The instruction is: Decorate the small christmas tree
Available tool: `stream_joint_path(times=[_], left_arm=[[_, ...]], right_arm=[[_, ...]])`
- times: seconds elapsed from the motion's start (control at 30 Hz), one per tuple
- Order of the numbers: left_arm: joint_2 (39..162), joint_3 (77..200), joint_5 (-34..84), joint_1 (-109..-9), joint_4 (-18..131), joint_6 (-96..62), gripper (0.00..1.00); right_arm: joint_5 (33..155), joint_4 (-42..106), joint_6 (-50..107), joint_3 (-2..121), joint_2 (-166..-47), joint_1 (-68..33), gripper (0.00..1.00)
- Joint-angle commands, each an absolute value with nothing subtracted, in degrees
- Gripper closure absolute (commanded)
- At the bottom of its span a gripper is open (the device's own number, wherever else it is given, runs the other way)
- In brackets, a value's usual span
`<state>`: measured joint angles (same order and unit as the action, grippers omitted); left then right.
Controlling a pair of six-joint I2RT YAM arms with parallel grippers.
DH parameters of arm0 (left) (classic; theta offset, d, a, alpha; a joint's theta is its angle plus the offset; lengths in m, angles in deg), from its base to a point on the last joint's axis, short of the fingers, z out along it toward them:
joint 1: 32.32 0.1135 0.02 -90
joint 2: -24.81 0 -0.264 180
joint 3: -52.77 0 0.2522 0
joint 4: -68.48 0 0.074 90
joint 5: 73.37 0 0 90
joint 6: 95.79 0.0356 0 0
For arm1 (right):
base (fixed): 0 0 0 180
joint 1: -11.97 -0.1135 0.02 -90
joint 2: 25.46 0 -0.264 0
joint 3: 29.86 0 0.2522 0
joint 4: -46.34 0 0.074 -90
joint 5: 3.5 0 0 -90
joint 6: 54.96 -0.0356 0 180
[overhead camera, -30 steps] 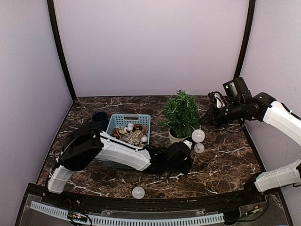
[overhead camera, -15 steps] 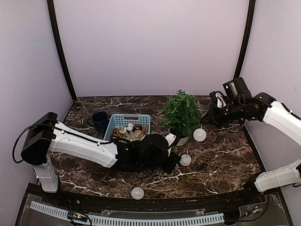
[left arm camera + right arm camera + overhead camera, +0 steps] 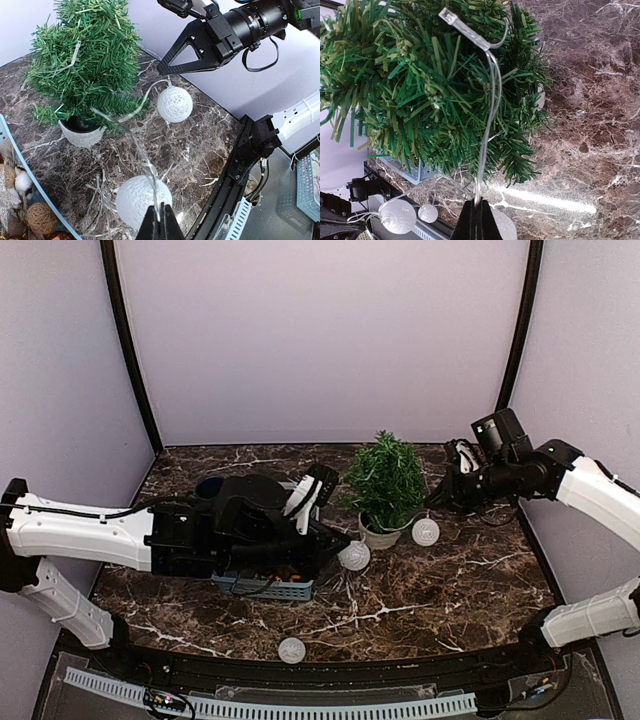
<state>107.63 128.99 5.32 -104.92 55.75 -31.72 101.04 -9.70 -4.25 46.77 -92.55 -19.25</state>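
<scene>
The small christmas tree [image 3: 385, 478] stands in its white pot [image 3: 378, 533] at mid-table; it also shows in the left wrist view [image 3: 90, 65] and the right wrist view [image 3: 435, 90]. A clear light-string wire [image 3: 145, 95] with white mesh balls drapes over it. My left gripper [image 3: 338, 538] is shut on the wire [image 3: 159, 212] just above one ball [image 3: 353, 555], front-left of the pot. My right gripper [image 3: 436, 497] is shut on the wire [image 3: 481, 204] at the tree's right side, above a second ball [image 3: 425, 531]. The wire's end LED [image 3: 454, 20] lies on the tree's top.
A blue basket [image 3: 268, 587] of ornaments lies mostly under my left arm, with a dark blue mug [image 3: 208, 485] behind it. A third white ball [image 3: 291, 649] rests near the table's front edge. Purple walls enclose the table.
My left arm has swung back to the left over the basket, carrying the wire and its ball from right of the pot to front-left of it. The right gripper has stayed nearly still.
</scene>
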Motion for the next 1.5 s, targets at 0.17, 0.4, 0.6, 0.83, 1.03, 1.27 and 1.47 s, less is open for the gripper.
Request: stream_joint_path(times=[0.17,0.4,0.6,0.83,1.03,1.27,1.47], left_arm=[[98.97,125.58,16.27,-99.5,52.34,-31.4,1.0],[96.33,125.88,14.79,-93.95,49.73,-31.41,1.0],[95.93,126.95,14.21,-90.07,48.28,-30.79,1.0],[95.73,127.33,12.29,-85.27,47.14,-31.18,1.0],[96.78,127.34,15.48,-82.17,47.84,-30.84,1.0],[100.16,127.07,19.4,-78.64,50.86,-30.74,1.0],[102.6,128.02,22.09,-77.68,52.92,-30.99,1.0]], right_arm=[[103.09,-6.91,-3.45,47.44,-93.53,-19.06,1.0],[105.5,-2.58,-5.65,45.15,-93.96,-19.34,1.0],[105.09,1.64,-7.4,45.34,-96.1,-20.98,1.0],[104.77,7.6,-10.7,45.21,-97.89,-23.15,1.0],[103.58,11.6,-13.81,42.62,-97.62,-23.72,1.0],[103.45,17.02,-17.41,38.48,-96.39,-23.95,1.0],[101.35,15.57,-17.08,38.39,-94.93,-24.07,0.94]])
